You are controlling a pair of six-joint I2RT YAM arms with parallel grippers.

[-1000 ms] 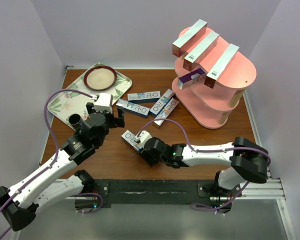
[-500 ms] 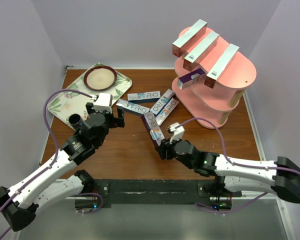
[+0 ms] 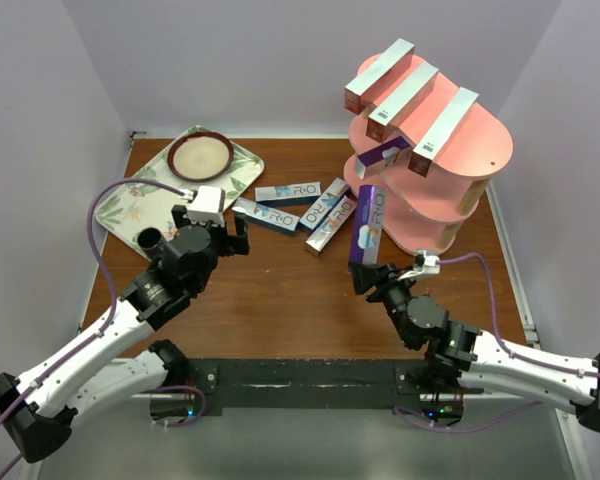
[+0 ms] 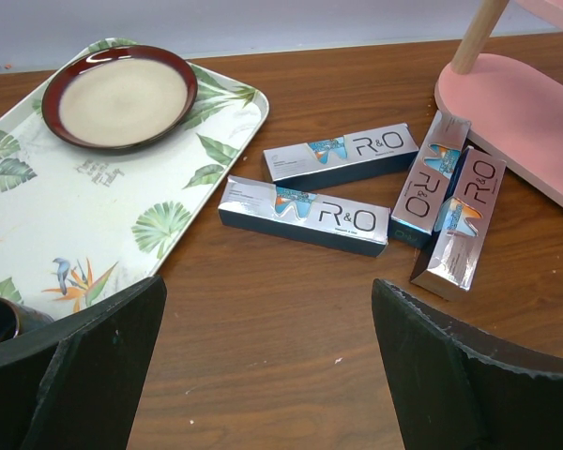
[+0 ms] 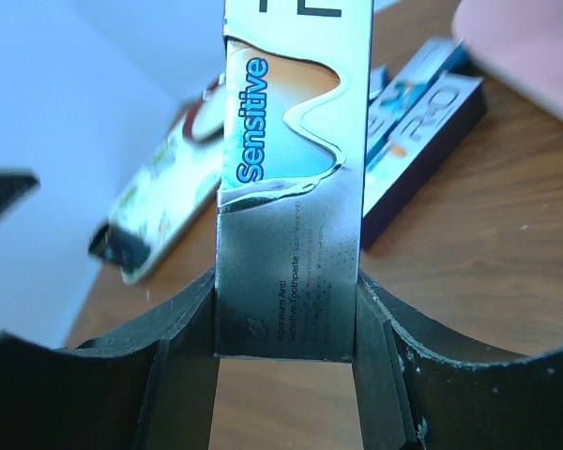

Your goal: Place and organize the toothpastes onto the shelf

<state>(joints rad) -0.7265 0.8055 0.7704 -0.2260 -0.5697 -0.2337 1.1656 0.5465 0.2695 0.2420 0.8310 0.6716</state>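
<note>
While L gripper [image 4: 269, 291] gapes, R gripper [image 5: 286, 291] clamps toothpaste [image 5: 296, 112] (long axis away, beside shelf [image 3: 485, 150]).

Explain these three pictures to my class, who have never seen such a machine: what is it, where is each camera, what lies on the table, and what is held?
Two robot arms stand at a table. One picture looks down from above; the other two come from a camera on each wrist. The left gripper is open and empty. The right gripper holds one toothpaste box by its end near the pink shelf, which carries four stored boxes. Four loose boxes lie on the table beside a leafy tray bearing a plate.
</note>
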